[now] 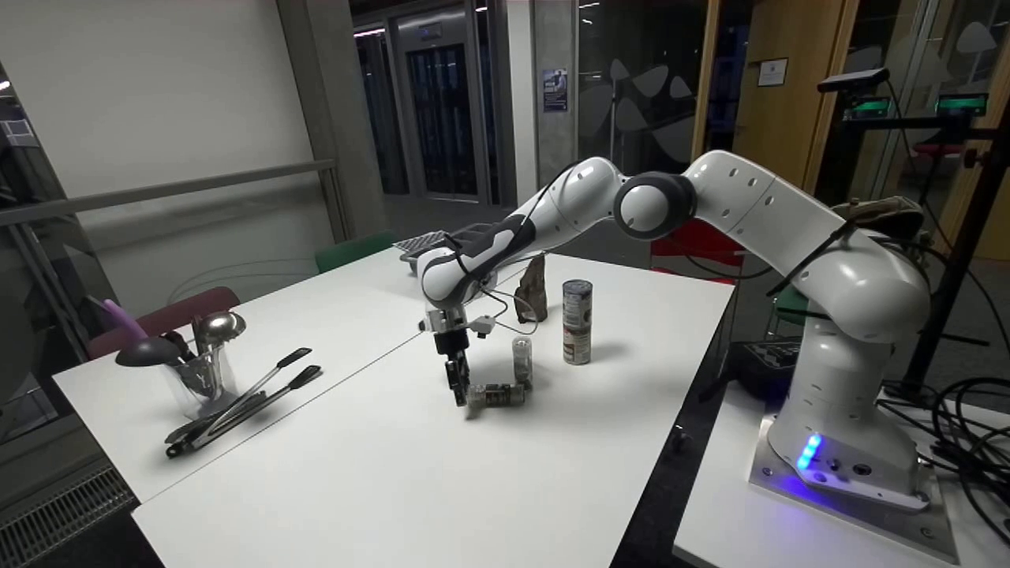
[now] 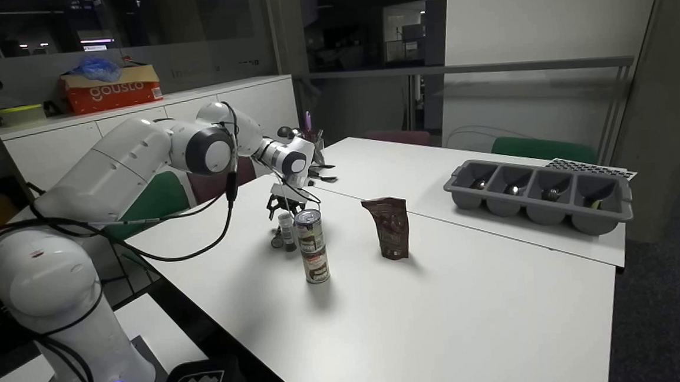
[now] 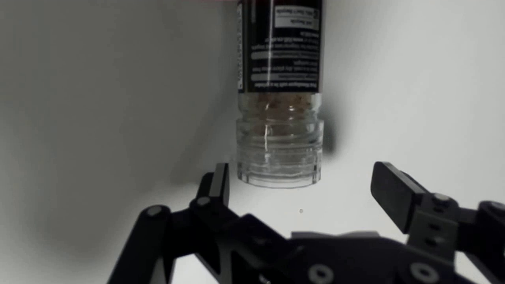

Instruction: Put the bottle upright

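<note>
White arm (image 1: 734, 193), black cables (image 2: 232, 187), blue base lights (image 1: 809, 452); black hand (image 3: 303, 185), round screws (image 3: 320, 273).

bottle (image 3: 280, 98) lying on pale tabletop (image 3: 414, 71) | dark printed label (image 3: 281, 47) | clear end (image 3: 280, 154) toward fingers (image 3: 394, 193) | fingers spread apart

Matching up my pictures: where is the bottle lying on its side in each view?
In an exterior view: the bottle lies crosswise, below the picture's centre.
In an exterior view: the bottle is left of and below centre, nearly end-on, just left of the slim standing bottle.
Wrist view: the bottle is top middle, clear end downward, other end cut off.
Shared landmark: the open gripper, in all three.
</note>
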You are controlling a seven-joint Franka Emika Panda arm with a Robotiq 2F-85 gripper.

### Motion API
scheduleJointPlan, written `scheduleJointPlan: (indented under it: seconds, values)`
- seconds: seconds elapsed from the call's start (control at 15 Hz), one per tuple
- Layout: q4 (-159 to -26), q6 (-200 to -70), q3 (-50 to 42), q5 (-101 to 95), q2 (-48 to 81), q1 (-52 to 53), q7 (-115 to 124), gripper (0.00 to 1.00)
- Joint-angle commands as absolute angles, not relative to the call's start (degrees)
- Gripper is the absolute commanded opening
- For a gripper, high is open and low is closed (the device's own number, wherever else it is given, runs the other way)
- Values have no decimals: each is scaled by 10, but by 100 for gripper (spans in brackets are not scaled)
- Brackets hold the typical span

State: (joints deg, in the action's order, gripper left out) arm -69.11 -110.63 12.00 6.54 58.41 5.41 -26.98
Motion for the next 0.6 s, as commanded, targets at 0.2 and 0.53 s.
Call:
scheduleJointPlan:
  seconds: [0.2,0.53]
  values:
    - [-687,-1098,120,61,583,52,-247,100]
    - [-688,-1098,119,61,583,52,-245,100]
